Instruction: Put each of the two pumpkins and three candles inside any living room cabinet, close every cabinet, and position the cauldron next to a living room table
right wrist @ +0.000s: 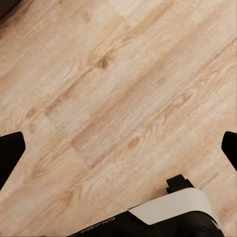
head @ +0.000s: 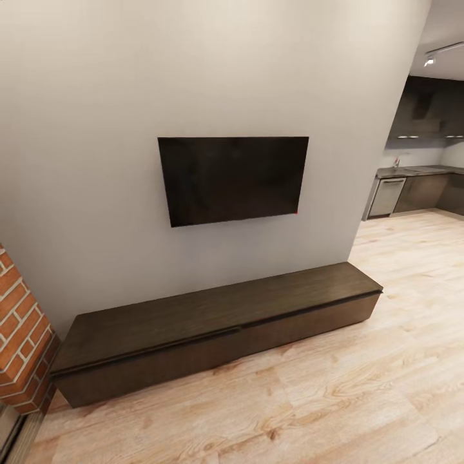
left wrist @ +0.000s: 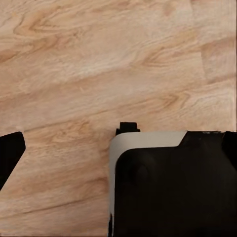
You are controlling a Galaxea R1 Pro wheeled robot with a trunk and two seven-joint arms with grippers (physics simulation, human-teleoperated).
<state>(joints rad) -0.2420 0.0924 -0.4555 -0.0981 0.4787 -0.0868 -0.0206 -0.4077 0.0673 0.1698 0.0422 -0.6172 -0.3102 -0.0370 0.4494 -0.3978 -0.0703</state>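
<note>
The cabinet (head: 219, 335) is a long, low, dark brown unit against the grey wall, and its flat drawer fronts look shut. The pumpkins, candles, cauldron and table are out of view. My left gripper (left wrist: 118, 148) hangs open above the wood floor, one dark fingertip (left wrist: 10, 153) at the picture's edge, with the robot's black and white base (left wrist: 168, 187) beneath it. My right gripper (right wrist: 118, 150) is open too, its fingertips (right wrist: 10, 153) wide apart over bare floorboards, holding nothing.
A black TV (head: 232, 179) hangs on the wall above the cabinet. A red brick column (head: 19, 335) stands at the cabinet's left end. Light wood floor (head: 335, 399) stretches in front and runs right toward a dark kitchen (head: 419, 187).
</note>
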